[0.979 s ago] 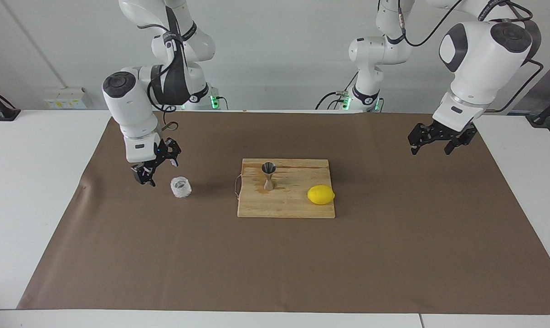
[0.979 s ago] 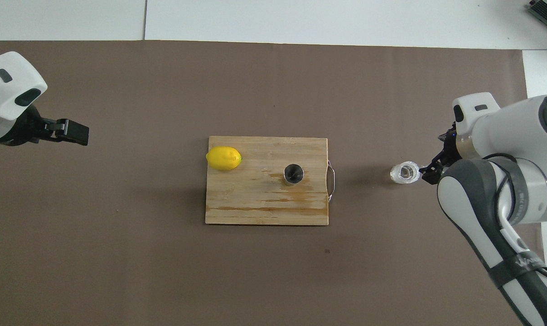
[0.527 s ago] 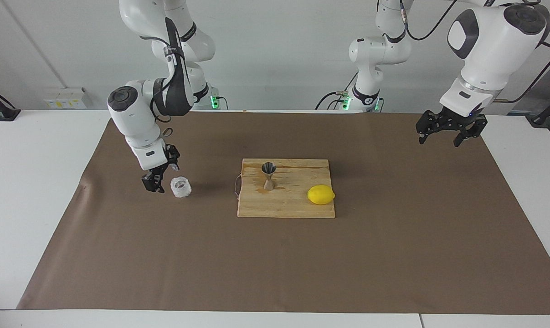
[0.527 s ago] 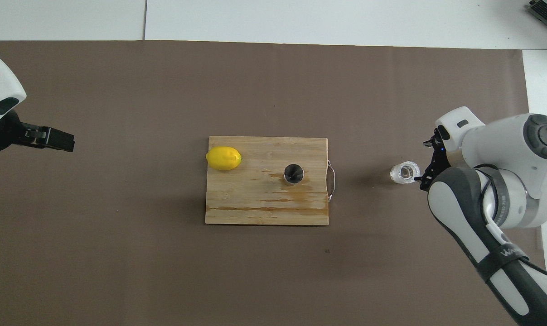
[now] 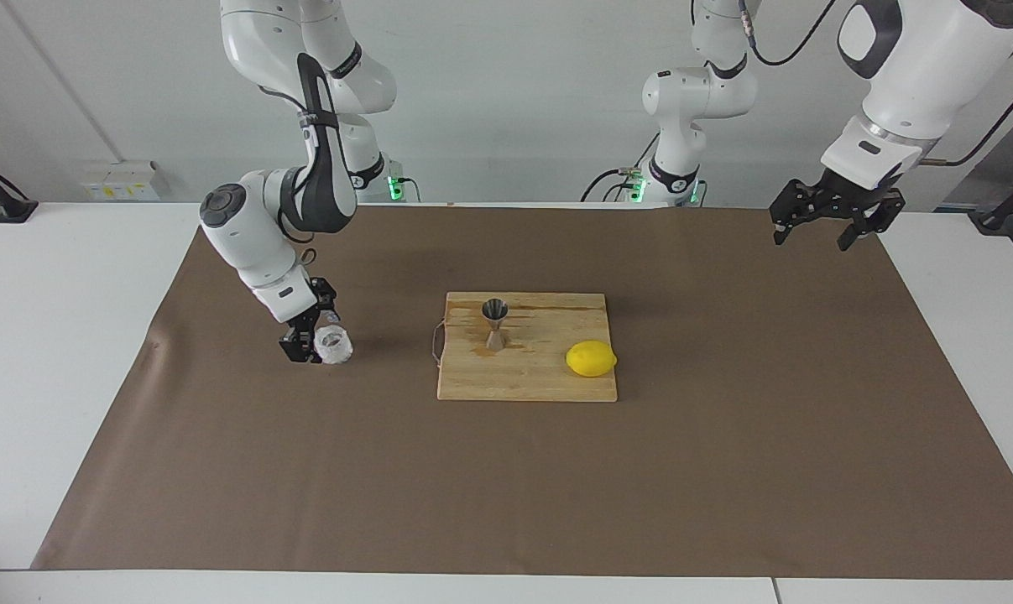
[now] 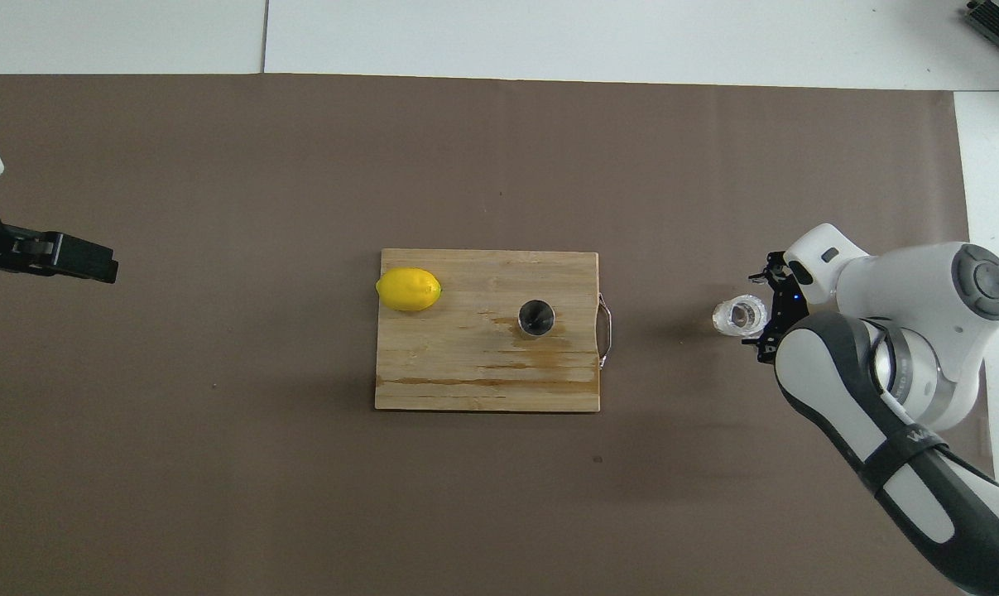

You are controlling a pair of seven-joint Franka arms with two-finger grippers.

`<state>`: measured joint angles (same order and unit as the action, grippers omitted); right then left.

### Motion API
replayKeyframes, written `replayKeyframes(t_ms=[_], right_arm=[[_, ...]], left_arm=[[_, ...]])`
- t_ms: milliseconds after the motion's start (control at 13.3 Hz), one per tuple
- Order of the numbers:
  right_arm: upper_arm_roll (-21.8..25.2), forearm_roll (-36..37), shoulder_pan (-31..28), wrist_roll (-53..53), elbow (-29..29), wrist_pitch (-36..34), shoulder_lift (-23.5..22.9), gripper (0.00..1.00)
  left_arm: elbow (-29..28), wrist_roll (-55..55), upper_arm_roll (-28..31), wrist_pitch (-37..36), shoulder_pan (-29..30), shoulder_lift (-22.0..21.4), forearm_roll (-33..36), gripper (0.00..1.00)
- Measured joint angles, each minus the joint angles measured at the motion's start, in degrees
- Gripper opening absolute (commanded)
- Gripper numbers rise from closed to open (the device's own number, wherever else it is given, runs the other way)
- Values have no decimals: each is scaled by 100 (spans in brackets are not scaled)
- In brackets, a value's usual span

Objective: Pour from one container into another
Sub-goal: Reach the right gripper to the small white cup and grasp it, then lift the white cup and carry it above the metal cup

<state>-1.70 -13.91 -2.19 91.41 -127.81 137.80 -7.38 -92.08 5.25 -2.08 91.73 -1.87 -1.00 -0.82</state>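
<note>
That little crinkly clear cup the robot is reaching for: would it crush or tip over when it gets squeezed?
The clear cup looks thin-walled and crinkled, so it probably flexes or dents under a firm squeeze. It is small and squat, so likely light and easily nudged across the brown mat, yet not prone to tipping. The open right gripper is at its side.

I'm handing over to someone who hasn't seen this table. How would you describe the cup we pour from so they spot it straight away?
Start at the wooden cutting board in the middle of the brown mat. Off the board, on the mat toward the right arm's end, stands the cup, right beside the right gripper. It is small, squat and clear whitish with a crinkled wall, unlike the shiny steel jigger and yellow lemon on the board.
</note>
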Motion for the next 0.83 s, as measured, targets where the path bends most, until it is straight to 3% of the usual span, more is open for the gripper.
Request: replayKeyframes(t_ms=[301,527,602,753,828], right_arm=[[0,-95,-108,230,-110,39,-31,100],[-1,-619,-109,660,-182,113,-89,100],[-1,-718,-109,769,-202,160,-119,96],[-1,-753,-110,833,-216,207,-177,66],[-1,-753,-110,836,-217,208,-186,45]], left_arm=[[-37,-158,10,-10,2,8,-20,100],[-102,-176,10,-31,2,8,-21,100],[-109,-183,10,-33,2,7,-21,100],[-110,-188,10,-34,2,6,-22,100],[-110,-189,10,-34,2,6,-22,100]])
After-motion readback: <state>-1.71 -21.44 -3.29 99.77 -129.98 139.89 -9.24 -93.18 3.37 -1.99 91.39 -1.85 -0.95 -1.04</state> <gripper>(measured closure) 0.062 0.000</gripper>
